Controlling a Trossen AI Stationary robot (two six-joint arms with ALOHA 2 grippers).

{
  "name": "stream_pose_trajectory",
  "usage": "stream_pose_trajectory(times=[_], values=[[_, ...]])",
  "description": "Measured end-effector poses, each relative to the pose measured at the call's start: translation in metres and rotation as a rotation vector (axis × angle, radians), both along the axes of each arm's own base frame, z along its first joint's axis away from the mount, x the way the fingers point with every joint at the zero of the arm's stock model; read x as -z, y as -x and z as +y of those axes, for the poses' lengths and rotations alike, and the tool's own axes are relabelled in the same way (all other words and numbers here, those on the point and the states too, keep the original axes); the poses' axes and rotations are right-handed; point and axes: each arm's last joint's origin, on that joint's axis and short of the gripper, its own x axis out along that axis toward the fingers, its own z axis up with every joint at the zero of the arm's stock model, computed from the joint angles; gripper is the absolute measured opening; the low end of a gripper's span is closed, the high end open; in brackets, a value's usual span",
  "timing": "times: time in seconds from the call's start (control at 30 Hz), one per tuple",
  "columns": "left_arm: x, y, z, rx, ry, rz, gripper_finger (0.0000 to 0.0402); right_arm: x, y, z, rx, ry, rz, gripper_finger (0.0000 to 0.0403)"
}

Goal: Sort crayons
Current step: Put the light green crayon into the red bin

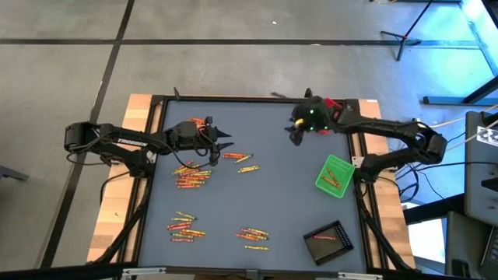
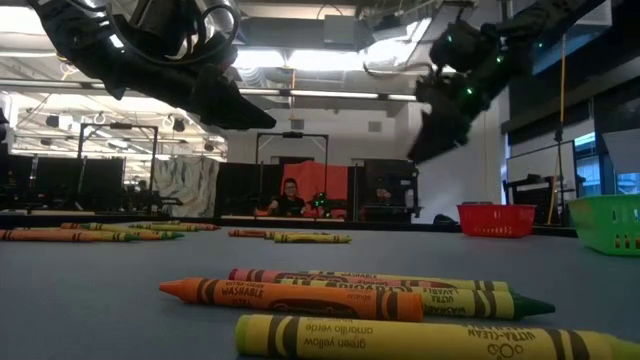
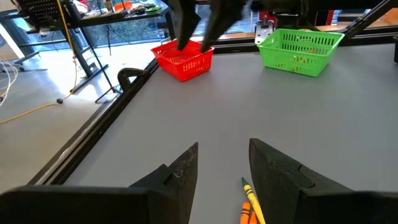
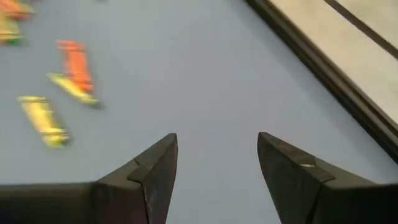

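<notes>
Two open pincers, nothing held, crayons all over the mat

Right gripper (image 1: 298,136) hung above the far part of the table (image 1: 272,194), near the red tray (image 1: 331,104), fingers (image 4: 155,168) spread with only bare mat between them. Left gripper (image 1: 224,141) hovered at the far left, jaws apart and empty, orange crayons (image 3: 249,205) just beneath its tips. More crayons (image 1: 193,177) lay in loose heaps left of centre and along the near side. By the look of them: light, stiff, waxy sticks, paper-wrapped, liable to roll or snap, so a pinch across the middle seemed safest. Green tray (image 1: 335,175) and black tray (image 1: 327,239) sat well to the right. Crowded neighbours in each heap looked the main obstacle to a clean single pick
</notes>
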Motion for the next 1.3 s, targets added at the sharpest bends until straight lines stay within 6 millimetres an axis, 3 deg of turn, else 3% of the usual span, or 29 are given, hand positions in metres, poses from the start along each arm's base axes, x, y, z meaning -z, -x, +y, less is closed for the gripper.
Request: stream_pose_trajectory(times=[0.3, 0.57, 0.97, 1.3], values=[[0.0, 0.0, 0.0, 0.001, 0.0, 0.0, 0.0127, 0.022, -0.052, 0.047, -0.33, 0.064, -0.084, 0.0221], [0.0, 0.0, 0.0, 0.0, 0.0, 0.0, 0.0127, 0.051, -0.079, 0.081, -0.484, 0.098, -0.093, 0.0221], [0.0, 0.0, 0.0, 0.001, 0.0, 0.0, 0.0127, 0.093, -0.097, 0.102, -0.601, 0.041, -0.066, 0.0221], [0.0, 0.0, 0.0, 0.0, 0.0, 0.0, 0.0127, 0.116, -0.106, 0.101, -0.606, 0.047, -0.099, 0.0221]])
